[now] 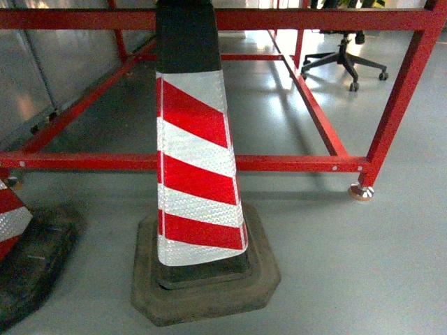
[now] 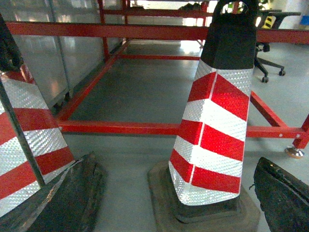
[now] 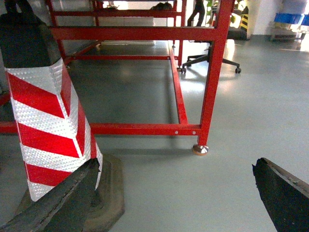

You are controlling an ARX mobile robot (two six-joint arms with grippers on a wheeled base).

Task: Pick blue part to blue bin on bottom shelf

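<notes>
A red-and-white striped traffic cone [image 1: 198, 167] on a heavy black base stands dead ahead of the robot on the grey floor [image 1: 349, 265], with a second cone [image 1: 10, 220] at the head view's nine o'clock and a red steel frame [image 1: 293, 163] running behind both at twelve; the cones appear set out to mark off the work area. An office chair [image 1: 343, 59] sits beyond the frame at one o'clock. The left gripper's [image 2: 178, 195] dark fingers [image 2: 280, 193] stand wide apart at the lower corners of its wrist view, framing the cone, and the right gripper's [image 3: 174, 193] fingers [image 3: 285, 193] are likewise spread over bare floor, holding nothing. Neither the blue part, the blue bin nor the bottom shelf shows clearly in any view, so the pick likely has yet to begin and the robot must first find them.
</notes>
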